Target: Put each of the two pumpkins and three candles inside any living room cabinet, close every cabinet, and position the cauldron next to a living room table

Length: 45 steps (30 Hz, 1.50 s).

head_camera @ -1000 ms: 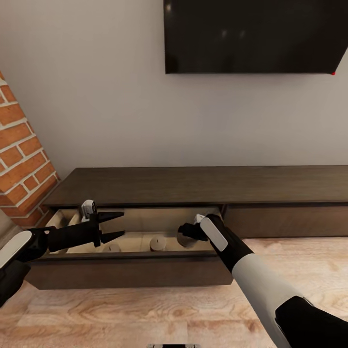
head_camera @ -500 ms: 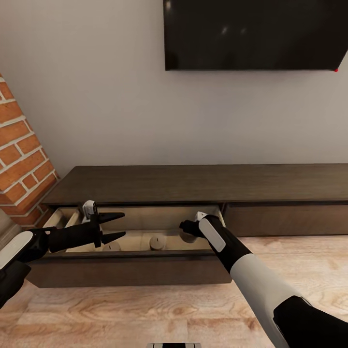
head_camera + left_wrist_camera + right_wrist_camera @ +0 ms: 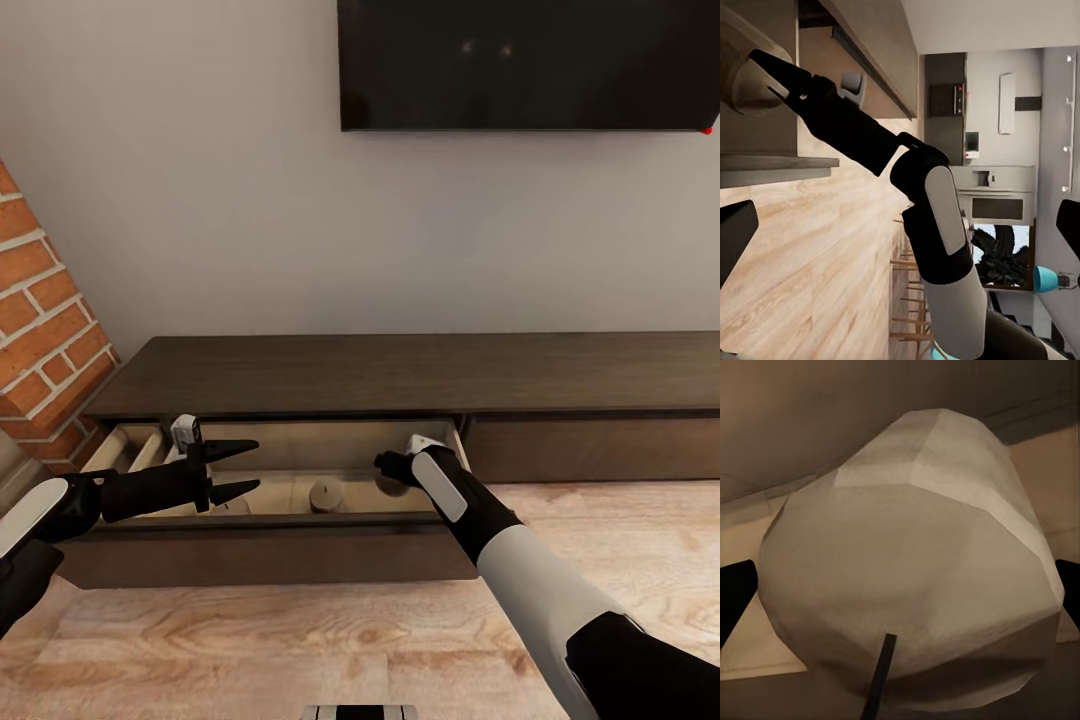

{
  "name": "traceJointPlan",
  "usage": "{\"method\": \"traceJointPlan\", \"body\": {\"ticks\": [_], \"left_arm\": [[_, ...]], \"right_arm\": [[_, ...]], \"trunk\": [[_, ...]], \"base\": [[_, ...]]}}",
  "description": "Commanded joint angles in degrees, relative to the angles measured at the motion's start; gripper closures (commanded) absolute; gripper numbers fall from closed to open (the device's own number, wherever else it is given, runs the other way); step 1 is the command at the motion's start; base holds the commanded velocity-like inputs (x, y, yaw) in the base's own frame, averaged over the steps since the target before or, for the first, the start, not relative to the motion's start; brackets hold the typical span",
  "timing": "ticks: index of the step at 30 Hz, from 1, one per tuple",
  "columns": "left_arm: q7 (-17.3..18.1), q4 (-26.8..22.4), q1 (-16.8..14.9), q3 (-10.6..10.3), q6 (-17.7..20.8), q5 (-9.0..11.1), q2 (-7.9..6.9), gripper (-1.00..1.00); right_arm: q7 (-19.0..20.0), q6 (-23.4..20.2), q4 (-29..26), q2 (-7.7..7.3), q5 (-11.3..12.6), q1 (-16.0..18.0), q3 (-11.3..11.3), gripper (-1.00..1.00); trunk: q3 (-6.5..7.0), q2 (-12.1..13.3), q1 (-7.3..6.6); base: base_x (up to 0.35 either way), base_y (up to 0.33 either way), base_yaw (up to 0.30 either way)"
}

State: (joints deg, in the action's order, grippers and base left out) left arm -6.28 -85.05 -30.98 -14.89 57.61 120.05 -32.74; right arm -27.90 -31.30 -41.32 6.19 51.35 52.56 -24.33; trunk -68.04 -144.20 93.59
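The candle (image 3: 907, 562) I'm carrying sits low in the open drawer (image 3: 270, 545) of the cabinet (image 3: 420, 375), at the drawer's right end, and my right tool (image 3: 385, 466) is pinching it, a black finger (image 3: 736, 600) showing on each side of the beige cylinder in the right wrist view. Another candle (image 3: 326, 496) stands upright on the pale drawer floor mid-drawer, apart from mine. My left tool (image 3: 238, 468) hovers over the drawer's left half with its fingers spread, holding nothing. By my reckoning the step is the set-down: I want the candle's base flat on the drawer floor before I let go, so I'd lower straight, keep it clear of the drawer's right wall and of the standing candle, then part the fingers gently and lift out without brushing it, since a short cylinder tips and rolls easily. I can't tell yet whether its base touches the floor. Above the dark cabinet top hangs the television (image 3: 530, 65); the brick column (image 3: 40, 330) stands at the left.
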Motion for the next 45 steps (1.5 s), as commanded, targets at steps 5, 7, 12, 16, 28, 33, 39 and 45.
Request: {"method": "traceJointPlan", "body": {"ticks": [5, 7, 12, 16, 28, 33, 39, 45], "left_arm": [[-0.6, 0.0, 0.0, -0.1, 0.0, 0.6, -0.04, -1.0], [-0.6, 0.0, 0.0, -0.1, 0.0, 0.6, -0.04, -1.0], [-0.6, 0.0, 0.0, -0.1, 0.0, 0.6, -0.04, -1.0], [-0.6, 0.0, 0.0, -0.1, 0.0, 0.6, -0.04, -1.0], [-0.6, -0.1, 0.0, -0.1, 0.0, 0.6, -0.04, -1.0], [-0.6, 0.0, 0.0, -0.1, 0.0, 0.6, -0.04, -1.0], [-0.6, 0.0, 0.0, -0.1, 0.0, 0.6, -0.04, -1.0], [-0.6, 0.0, 0.0, -0.1, 0.0, 0.6, -0.04, -1.0]], "right_arm": [[-0.7, 1.3, 0.0, -0.11, 0.6, 0.1, -0.2, 1.0], [-0.7, 1.4, 0.2, -0.12, 0.6, 0.1, -0.2, 1.0], [-0.7, 1.4, 2.4, -0.12, 0.4, 0.1, -0.2, 1.0], [-0.7, 1.8, 2.7, -0.12, 0.4, 0.1, -0.2, 1.0], [-0.7, 2.6, 2.8, -0.12, 0.4, 0.1, -0.2, 1.0], [-0.7, 2.6, 2.8, -0.12, 0.4, 0.1, -0.1, -1.0], [-0.7, 2.6, 2.8, -0.12, 0.4, 0.1, -0.1, -1.0], [-0.7, 2.6, 2.8, -0.12, 0.4, 0.1, -0.1, -1.0]], "trunk": [[-0.94, -0.1, 0.09], [-1.38, -0.1, 0.14], [-2.27, -0.2, 0.25], [-2.27, -0.2, 0.25], [-2.27, -0.2, 0.25], [-2.27, -0.2, 0.25], [-2.27, -0.2, 0.25], [-2.27, -0.2, 0.25]], "base": [[0.0, 0.0, 0.0], [0.0, 0.0, 0.0], [0.0, 0.0, 0.0], [0.0, 0.0, 0.0], [0.0, 0.0, 0.0], [0.0, 0.0, 0.0], [0.0, 0.0, 0.0], [0.0, 0.0, 0.0]]}}
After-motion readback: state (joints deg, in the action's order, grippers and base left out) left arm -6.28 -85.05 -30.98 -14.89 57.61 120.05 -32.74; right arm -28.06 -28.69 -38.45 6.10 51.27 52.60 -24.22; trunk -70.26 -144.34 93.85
